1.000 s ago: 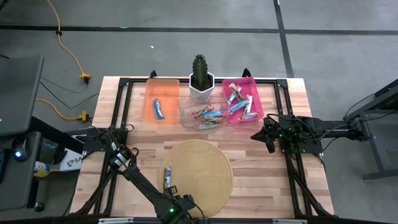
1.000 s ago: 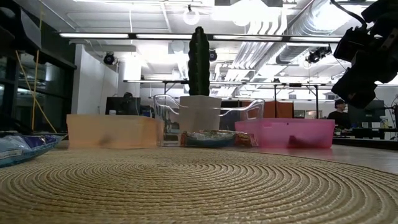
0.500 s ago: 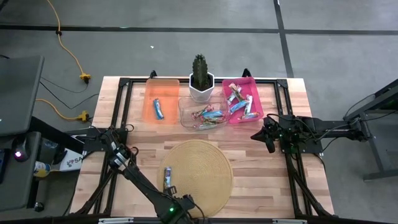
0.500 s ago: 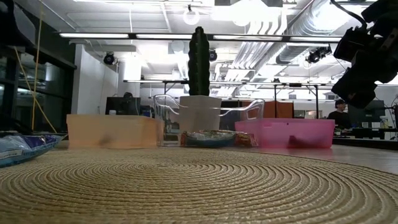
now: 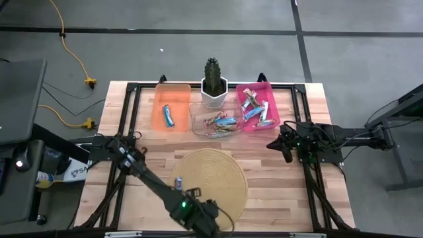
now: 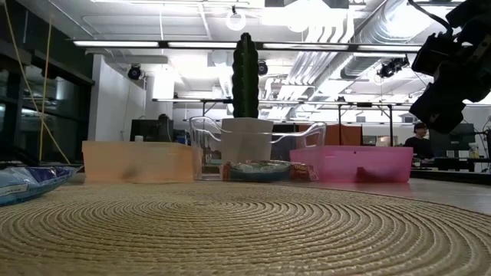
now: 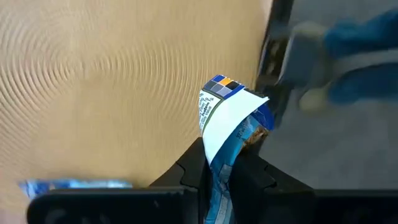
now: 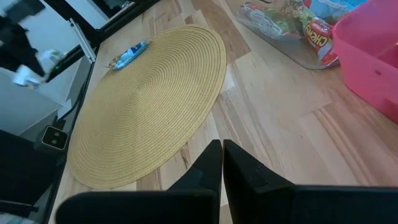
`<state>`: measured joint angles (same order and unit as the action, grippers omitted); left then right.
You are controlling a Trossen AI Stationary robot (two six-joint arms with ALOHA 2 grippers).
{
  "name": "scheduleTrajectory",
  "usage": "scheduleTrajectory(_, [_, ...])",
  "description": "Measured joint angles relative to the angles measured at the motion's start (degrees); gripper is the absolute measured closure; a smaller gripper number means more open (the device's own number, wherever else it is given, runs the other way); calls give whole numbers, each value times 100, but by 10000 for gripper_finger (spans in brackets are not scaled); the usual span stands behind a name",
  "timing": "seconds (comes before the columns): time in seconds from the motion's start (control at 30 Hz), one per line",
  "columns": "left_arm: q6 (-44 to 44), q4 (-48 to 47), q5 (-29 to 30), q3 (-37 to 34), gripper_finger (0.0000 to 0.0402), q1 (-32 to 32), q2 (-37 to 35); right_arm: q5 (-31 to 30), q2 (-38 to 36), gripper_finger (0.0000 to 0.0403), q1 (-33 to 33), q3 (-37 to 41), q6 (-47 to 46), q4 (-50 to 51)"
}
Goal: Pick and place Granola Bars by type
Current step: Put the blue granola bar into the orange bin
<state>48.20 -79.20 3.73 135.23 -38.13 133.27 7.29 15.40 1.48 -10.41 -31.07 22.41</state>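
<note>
Jaws of the left gripper (image 7: 217, 180) are pinched on a blue-and-white granola bar (image 7: 231, 124), seen in the left wrist view standing up from between the fingers above the woven mat (image 7: 112, 81). A second blue bar (image 7: 74, 184) lies flat on the mat in that same view, blurred.

High view: the left gripper (image 5: 198, 215) sits over the near edge of the round mat (image 5: 218, 175), close to the counter's near edge. One blue bar (image 5: 178, 182) lies on the mat's left part. Along the far edge of the counter (image 5: 284, 192) stand three bins: an orange bin (image 5: 158, 112) holding one blue bar (image 5: 168, 116), a clear bin (image 5: 197, 125) with mixed bars (image 5: 221, 121), and a pink bin (image 5: 268, 99) with several bars (image 5: 254, 109). A potted cactus (image 5: 213, 79) stands behind the clear bin. The right gripper (image 5: 281, 147) waits near the counter's right edge, just in front of the pink bin.

Low view: the mat (image 6: 245, 230) fills the foreground, with a blue bar (image 6: 27, 182) at its left. The three bins and cactus (image 6: 245, 69) line the back; the right gripper (image 6: 449, 73) hangs above the counter at upper right.

Right wrist view: jaws of the right gripper (image 8: 222, 158) are closed together, empty, above bare wood. The blue bar (image 8: 129, 55) lies at the mat's far side.
</note>
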Motion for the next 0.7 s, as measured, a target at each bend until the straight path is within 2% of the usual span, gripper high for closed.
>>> scheduleTrajectory(0.13, [-115,543,20,-207,357,280,-483,2,-1,402,-2,0,-1,-5])
scheduleTrajectory(0.27, [-269,863,533,-200,357,523,-962,9,-4,402,-2,4,0,-17])
scheduleTrajectory(0.53, [-555,1572,2535,-196,357,1016,-1758,12,52,402,-2,9,0,-34])
scheduleTrajectory(0.7, [-446,1649,3769,-196,357,1292,-2109,17,52,402,-2,9,0,-43])
